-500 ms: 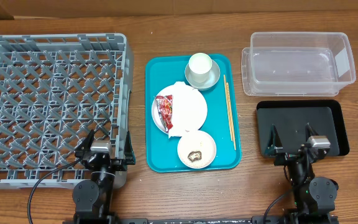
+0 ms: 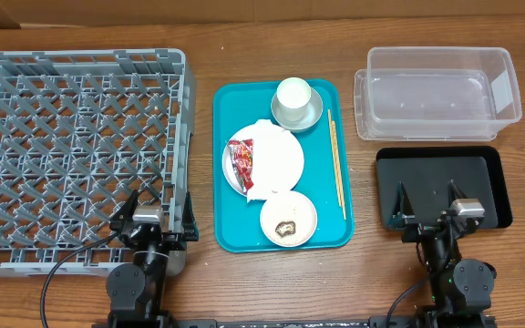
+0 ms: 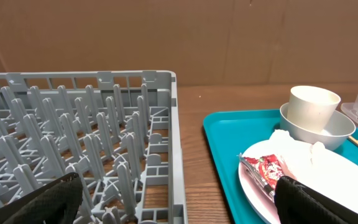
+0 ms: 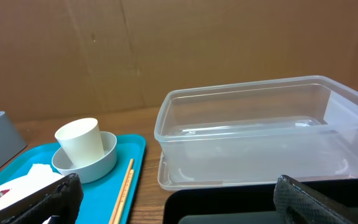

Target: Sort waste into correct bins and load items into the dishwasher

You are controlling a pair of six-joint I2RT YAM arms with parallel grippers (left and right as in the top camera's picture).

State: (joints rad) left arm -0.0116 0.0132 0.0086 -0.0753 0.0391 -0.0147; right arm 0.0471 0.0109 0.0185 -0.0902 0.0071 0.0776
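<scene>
On the teal tray, a large white plate [image 2: 276,162] carries a red snack wrapper [image 2: 243,161] and a crumpled white napkin [image 2: 264,132]. Behind it a small cup [image 2: 293,94] stands in a bowl [image 2: 306,113]. In front, a small dish [image 2: 288,219] holds a brown food lump [image 2: 287,227]. The grey dish rack [image 2: 71,155] fills the left side. At the right sit the clear tub [image 2: 437,91] and the black tray [image 2: 445,178]. My left gripper [image 2: 158,202] stands open over the rack's near right corner. Open too, my right gripper [image 2: 425,202] hovers over the black tray's near edge, holding nothing.
The teal tray [image 2: 235,232] lies between the rack and the bins. Thin wooden chopsticks [image 2: 336,164] lie along its right side. Cardboard walls close the back of the table. Strips of bare wood run on either side of the teal tray.
</scene>
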